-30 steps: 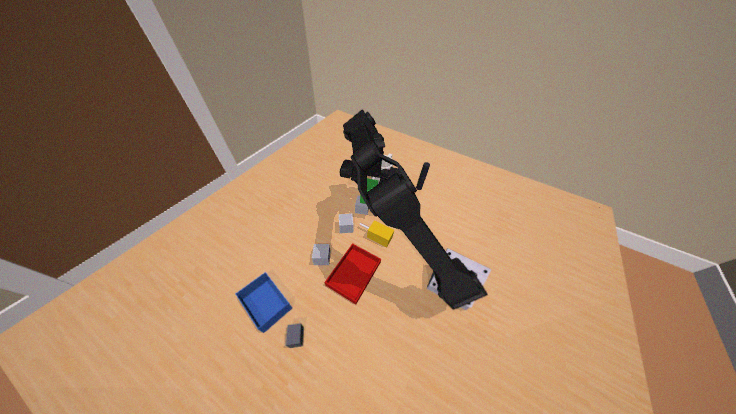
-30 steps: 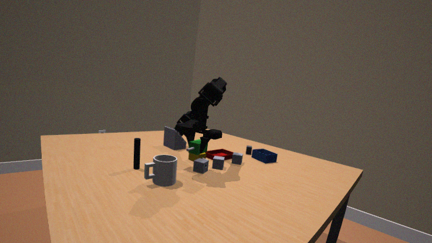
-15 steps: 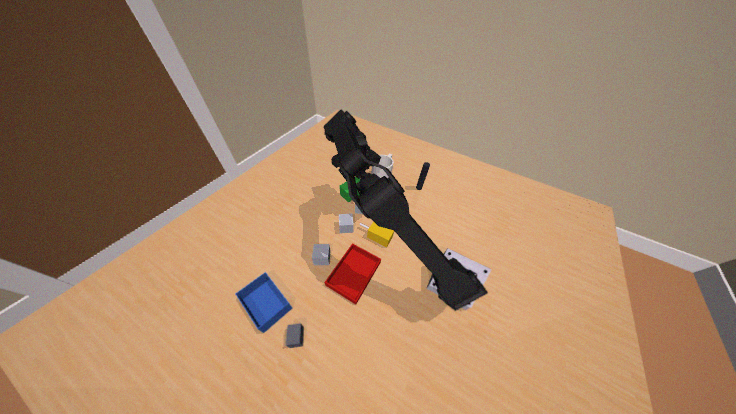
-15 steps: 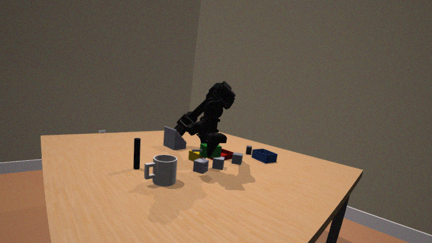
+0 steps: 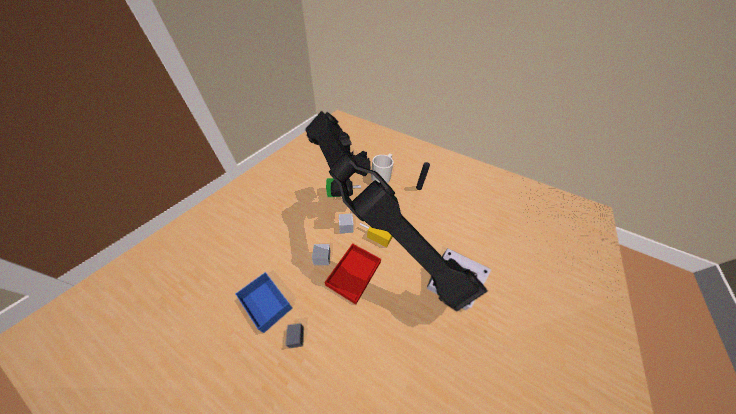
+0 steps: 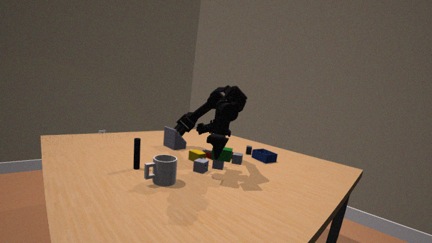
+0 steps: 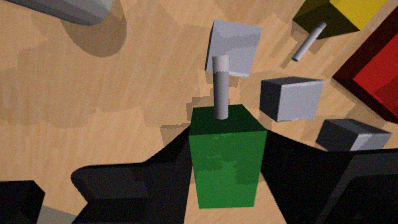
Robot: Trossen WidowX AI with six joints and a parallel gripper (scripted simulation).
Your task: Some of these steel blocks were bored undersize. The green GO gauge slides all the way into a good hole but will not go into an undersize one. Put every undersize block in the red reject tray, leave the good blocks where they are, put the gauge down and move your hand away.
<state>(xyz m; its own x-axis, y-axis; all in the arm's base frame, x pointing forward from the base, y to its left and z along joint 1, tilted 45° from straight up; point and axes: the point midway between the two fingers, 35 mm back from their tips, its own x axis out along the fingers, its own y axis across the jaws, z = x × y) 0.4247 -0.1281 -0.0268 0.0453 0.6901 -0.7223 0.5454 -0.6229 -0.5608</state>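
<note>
Above the wooden table point(image 5: 205, 334) point(image 6: 99, 205), green gauge held

In the top view, the arm point(image 5: 422, 236) point(image 6: 201, 111) hides one of the three steel blocks point(image 5: 345, 223) point(image 6: 201, 165) point(image 7: 235, 47); all three lie outside the red tray point(image 5: 353, 273) point(image 7: 385, 70). In the wrist view a finger partly covers one block, and the tray and yellow gauge point(image 5: 379, 236) point(image 6: 196, 155) point(image 7: 360, 12) are cut off. Most bores (one dark hole aside) are hard to make out. The arm reaches out, elbow raised, wrist bent downward. The gripper point(image 5: 339, 189) point(image 6: 216, 156) point(image 7: 218, 127) clamps the green GO gauge point(image 5: 329, 187) point(image 6: 225, 154) point(image 7: 227, 167), its pin pointing sideways.
</note>
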